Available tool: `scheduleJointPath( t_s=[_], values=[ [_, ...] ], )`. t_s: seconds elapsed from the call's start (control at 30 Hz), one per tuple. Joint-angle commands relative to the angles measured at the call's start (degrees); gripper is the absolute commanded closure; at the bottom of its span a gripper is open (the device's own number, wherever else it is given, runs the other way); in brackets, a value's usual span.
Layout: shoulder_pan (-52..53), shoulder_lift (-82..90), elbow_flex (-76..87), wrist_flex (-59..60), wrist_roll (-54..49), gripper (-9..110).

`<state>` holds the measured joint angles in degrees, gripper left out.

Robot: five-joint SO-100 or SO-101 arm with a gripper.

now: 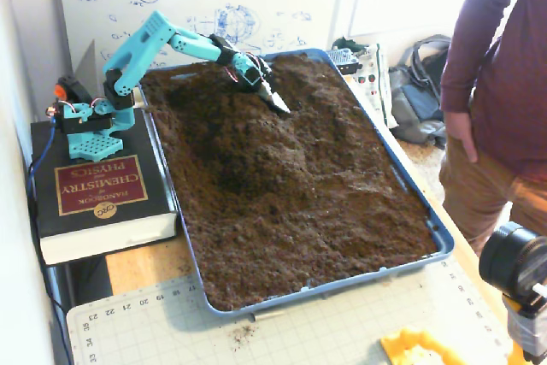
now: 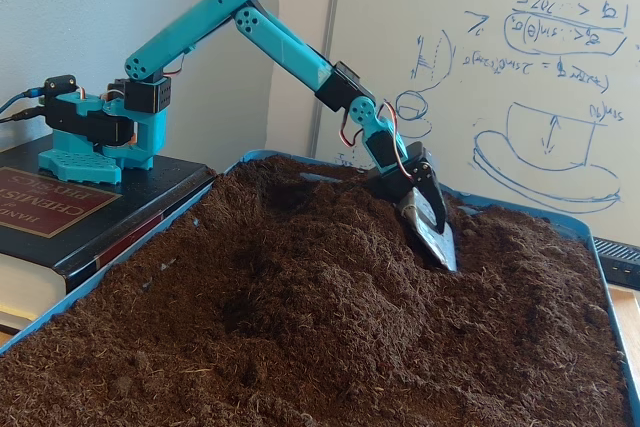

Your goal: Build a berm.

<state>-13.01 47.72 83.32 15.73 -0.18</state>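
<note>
Berm partly built, tool digging in

The berm [image 2: 340, 247] is rising mid-tray [image 1: 427, 228]; the tool [image 2: 432, 237] is sinking into soil beside its far slope, jaw state impossible to tell; more heaping seems needed

A teal robot arm's scoop-like gripper [image 1: 275, 101] is pressed into a low hump of dark brown soil [image 1: 256, 147] inside a blue tray [image 1: 419, 211].

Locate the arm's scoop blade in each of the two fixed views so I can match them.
High-angle fixed view: scoop blade sits upper centre, tip in the soil near the tray's far end.
Low fixed view: scoop blade sits right of centre, dug into the berm.
Shared landmark: the chemistry handbook under the arm's base.
</note>
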Motion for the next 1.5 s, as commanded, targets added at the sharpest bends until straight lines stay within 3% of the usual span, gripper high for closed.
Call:
scheduleJointPath(
  t_s=[0.0, 0.5, 0.9, 1.13, 1.47],
  values=[
    [1.58, 9.58, 6.06, 1.67, 0.44, 101],
    [2.37, 22.15, 15.91, 1.67, 0.7, 101],
    [9.67, 28.65, 1.93, 1.76, 0.79, 101],
    [15.47, 18.02, -16.17, 3.16, 4.39, 101],
    [19.86, -9.76, -33.49, 3.52, 5.36, 101]
  ],
)
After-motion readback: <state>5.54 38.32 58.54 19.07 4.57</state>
